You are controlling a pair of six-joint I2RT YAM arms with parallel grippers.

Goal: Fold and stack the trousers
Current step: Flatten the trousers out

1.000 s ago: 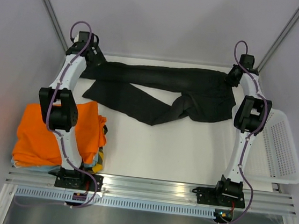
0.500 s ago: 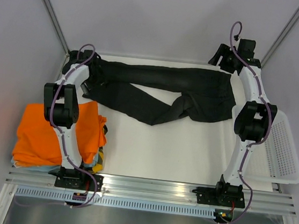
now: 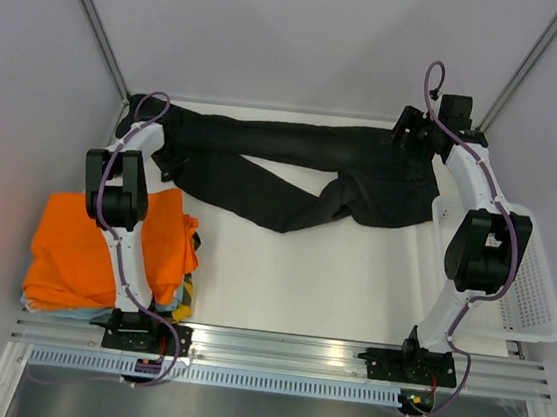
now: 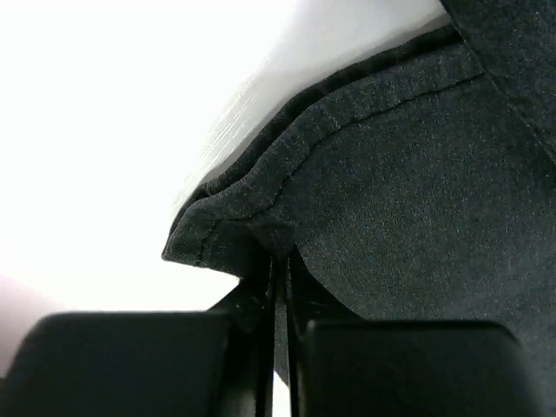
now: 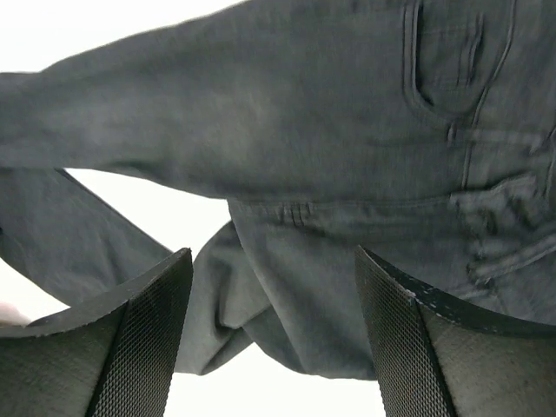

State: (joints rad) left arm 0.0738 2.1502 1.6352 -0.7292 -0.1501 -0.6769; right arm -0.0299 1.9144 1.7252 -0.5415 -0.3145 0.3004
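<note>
The black trousers lie spread across the far half of the table, waist to the right and legs to the left. One leg is twisted under the other. My left gripper sits at the left end, shut on the hem of a trouser leg. In the left wrist view its jaws pinch the dark fabric. My right gripper hovers open over the waist end. In the right wrist view its mesh-padded fingers stand wide apart above the seat and pocket, holding nothing.
A folded orange garment tops a small stack at the near left, close to the left arm. A white perforated basket sits on the table's right side. Walls and slanted frame posts close in the back.
My left gripper came down from the far left corner onto the leg hem and shut on it. My right gripper opened, lifted off the waist, and now hovers over it.
</note>
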